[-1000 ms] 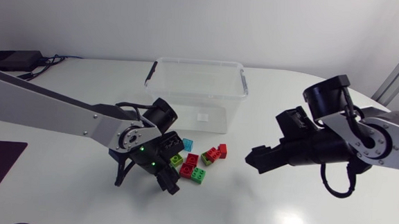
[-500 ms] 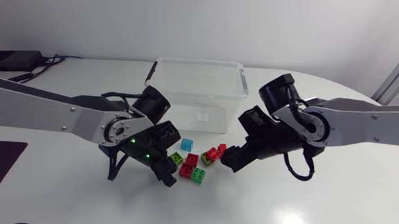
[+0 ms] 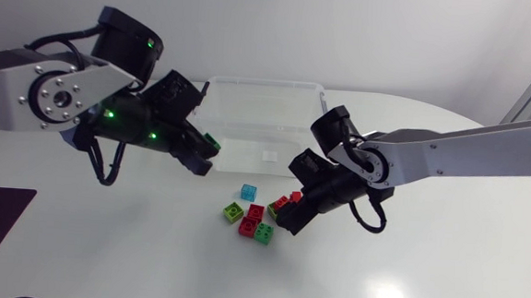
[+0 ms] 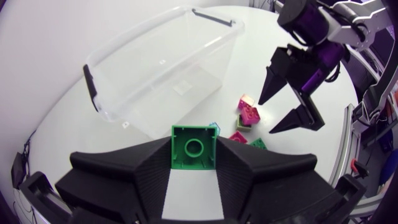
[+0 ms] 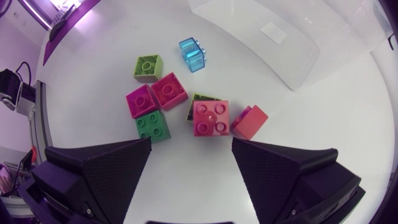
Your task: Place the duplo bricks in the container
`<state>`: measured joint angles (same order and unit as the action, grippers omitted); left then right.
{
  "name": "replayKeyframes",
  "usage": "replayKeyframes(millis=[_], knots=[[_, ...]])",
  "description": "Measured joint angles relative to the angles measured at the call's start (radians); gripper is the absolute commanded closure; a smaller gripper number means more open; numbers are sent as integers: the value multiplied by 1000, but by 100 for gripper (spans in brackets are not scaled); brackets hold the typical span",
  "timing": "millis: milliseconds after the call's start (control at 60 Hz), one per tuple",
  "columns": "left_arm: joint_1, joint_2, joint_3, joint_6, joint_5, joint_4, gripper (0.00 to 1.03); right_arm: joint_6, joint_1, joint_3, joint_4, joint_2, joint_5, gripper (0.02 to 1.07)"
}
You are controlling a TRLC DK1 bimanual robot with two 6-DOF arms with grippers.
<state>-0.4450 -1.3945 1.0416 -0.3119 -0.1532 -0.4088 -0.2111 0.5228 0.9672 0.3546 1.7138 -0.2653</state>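
Left pincer [image 3: 204,157] is clamping a green brick [image 4: 194,147] between both fingers, with the hollow underside facing its wrist camera. In the head view it is hanging upper left of centre, raised off the desk [image 3: 424,279], just beside the left end of the container [image 3: 265,81]. Judging by the height, it is carrying the brick high so it can clear the rim; it is not yet over the opening.

- Container: clear plastic, lid off, sitting upper centre of the head frame. No bricks are showing inside it.
- Right pincer [image 5: 191,144]: fingers are standing wide apart and holding nothing. It is coming in from the right and hanging low over the pile [image 3: 260,215] at centre frame.
- Pile: the remaining bricks are lying on the desk just in front of the container. A blue brick [image 5: 193,54] and a lime brick [image 5: 148,67] are lying slightly apart from the others.
- In the right wrist view, a red brick [image 5: 210,117] is lying just ahead of the gap between the fingers. It is probably the next pick, and the wide spread suits straddling it.

Risk, as I judge it: the red brick is resting partly on a dark one and touching a smaller red neighbour. Closing on it may drag either of those along.
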Motion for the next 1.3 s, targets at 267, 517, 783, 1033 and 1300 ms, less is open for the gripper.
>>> replayKeyframes(millis=[267, 517, 783, 1033, 1300], knots=[[35, 7, 80, 1, 0, 56, 73, -22, 0, 61, -13, 70, 3, 13], [50, -61, 156, 2, 0, 87, 72, -26, 3, 98, -15, 111, 16, 28], [58, -105, 169, 6, -1, 109, 71, -25, 14, 101, -18, 143, 57, 63], [66, -147, 183, 31, -7, 184, 67, -24, 15, 98, -44, 130, 61, 77], [66, -277, 268, 63, -8, 229, 54, -21, 15, 79, -12, -40, 83, 77]])
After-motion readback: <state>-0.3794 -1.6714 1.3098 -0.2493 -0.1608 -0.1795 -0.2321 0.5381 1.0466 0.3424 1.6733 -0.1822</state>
